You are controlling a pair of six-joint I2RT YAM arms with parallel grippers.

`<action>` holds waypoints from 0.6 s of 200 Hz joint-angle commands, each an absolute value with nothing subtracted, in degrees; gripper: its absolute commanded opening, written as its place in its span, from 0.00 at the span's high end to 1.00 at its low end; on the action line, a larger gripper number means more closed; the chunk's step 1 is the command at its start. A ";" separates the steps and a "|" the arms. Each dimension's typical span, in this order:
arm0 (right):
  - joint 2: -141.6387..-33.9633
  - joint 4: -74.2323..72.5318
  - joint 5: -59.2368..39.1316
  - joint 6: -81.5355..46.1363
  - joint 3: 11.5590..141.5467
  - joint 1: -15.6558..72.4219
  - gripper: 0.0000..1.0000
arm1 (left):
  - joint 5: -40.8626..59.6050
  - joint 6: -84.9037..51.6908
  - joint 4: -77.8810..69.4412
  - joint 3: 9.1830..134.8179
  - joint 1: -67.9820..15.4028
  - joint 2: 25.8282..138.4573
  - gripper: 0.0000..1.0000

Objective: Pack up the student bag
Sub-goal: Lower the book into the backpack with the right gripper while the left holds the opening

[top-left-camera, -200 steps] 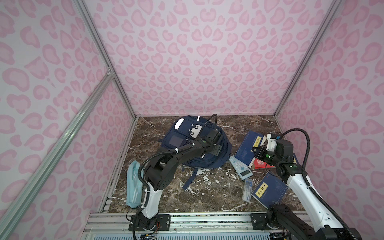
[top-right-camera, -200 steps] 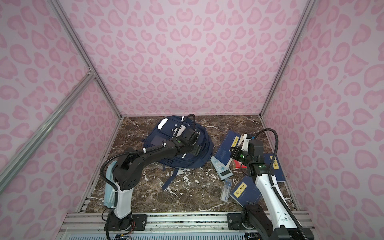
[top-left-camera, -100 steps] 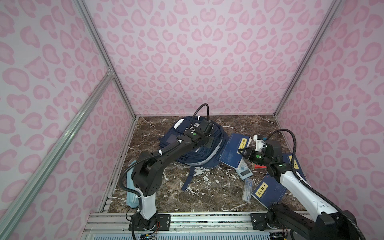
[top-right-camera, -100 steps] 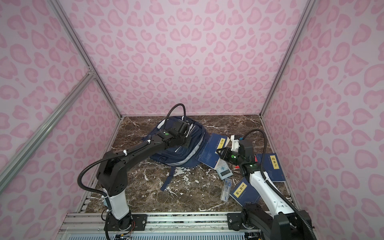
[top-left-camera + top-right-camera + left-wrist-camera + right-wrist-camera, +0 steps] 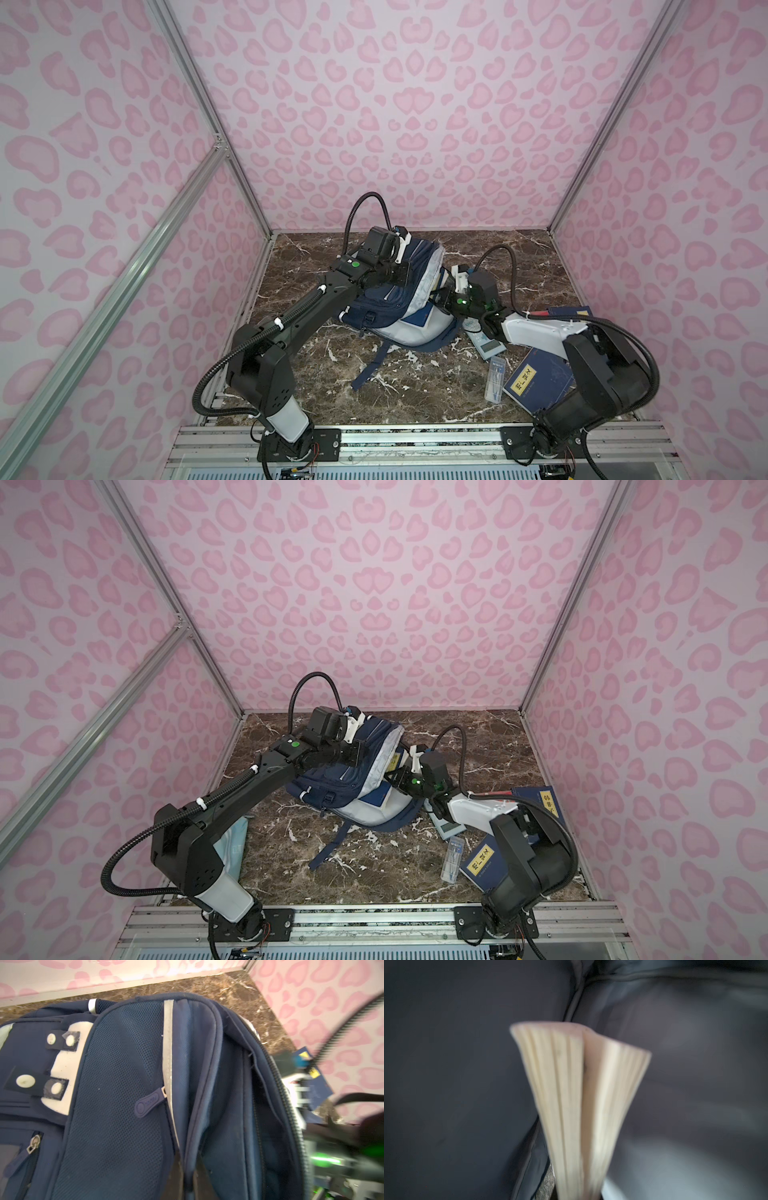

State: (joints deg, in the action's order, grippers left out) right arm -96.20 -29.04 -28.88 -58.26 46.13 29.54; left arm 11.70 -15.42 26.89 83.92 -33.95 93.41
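Note:
The student bag (image 5: 386, 307) (image 5: 332, 779), navy with white stripes and light grey lining, lies mid-floor with its main mouth gaping toward the right. My left gripper (image 5: 405, 272) (image 5: 189, 1159) is shut on the piped edge of the bag's upper flap (image 5: 207, 1064) and holds it raised. My right gripper (image 5: 436, 299) (image 5: 392, 777) is shut on a navy book (image 5: 419, 318) (image 5: 581, 1095) whose far end is inside the bag's mouth. In the right wrist view the cream page edges fan out against the dark lining (image 5: 456, 1064), and the book hides the fingertips.
To the right lie a navy book with a yellow label (image 5: 536, 380), another navy book (image 5: 569, 311) by the wall, a calculator (image 5: 486, 345) and a clear plastic case (image 5: 496, 378). A light blue pouch (image 5: 232, 850) lies at the left behind my left arm. A loose bag strap (image 5: 370, 365) trails forward.
My left gripper shut on the bag's flap edge and lifted it, opening the mouth. My right gripper carried the book leftward from the pile into the bag's opening.

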 commanded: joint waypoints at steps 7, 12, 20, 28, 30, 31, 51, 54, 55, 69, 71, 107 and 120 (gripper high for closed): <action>-107.74 -44.79 -19.84 -65.81 51.44 33.09 1.00 | 15.73 -16.87 20.60 83.06 -33.40 90.89 0.97; -110.56 -46.27 -19.34 -66.76 53.42 33.84 1.00 | 15.65 -16.96 20.78 82.97 -33.32 90.75 0.97; -114.74 -47.87 -18.27 -67.93 57.12 34.87 1.00 | 15.72 -16.94 20.83 82.68 -33.22 90.34 0.97; -118.46 -48.47 -16.61 -69.24 60.56 35.95 1.00 | 15.73 -16.95 20.74 82.25 -33.14 89.90 0.97; -119.18 -48.68 -16.11 -69.58 61.17 36.23 1.00 | 15.73 -17.00 20.70 82.09 -33.14 89.75 0.97; -119.71 -48.73 -15.88 -69.73 61.61 36.35 1.00 | 15.73 -16.98 20.68 82.00 -33.09 89.66 0.97; -126.20 -48.32 -13.98 -71.75 68.41 38.37 1.00 | 15.91 -17.71 20.29 80.27 -32.87 88.48 0.97; -126.69 -48.55 -13.98 -71.82 68.89 38.60 1.00 | 15.99 -17.94 20.17 79.91 -32.79 88.23 0.97; -126.89 -48.66 -14.02 -71.81 69.03 38.68 1.00 | 15.99 -18.06 20.15 79.86 -32.79 88.15 0.97; -127.00 -48.20 -14.50 -71.19 68.97 39.57 0.71 | 16.08 -18.71 18.96 77.76 -32.72 86.99 0.97; -126.83 -48.00 -14.48 -70.88 68.61 39.67 0.65 | 16.06 -18.78 18.80 77.51 -32.63 86.83 0.97; -118.62 -42.85 -15.44 -66.18 58.70 39.76 0.28 | 12.56 -19.51 17.41 71.81 -31.73 84.67 0.97; -114.47 -38.69 -15.58 -63.42 54.91 39.64 0.27 | 11.77 -19.60 16.89 70.52 -31.73 84.44 0.97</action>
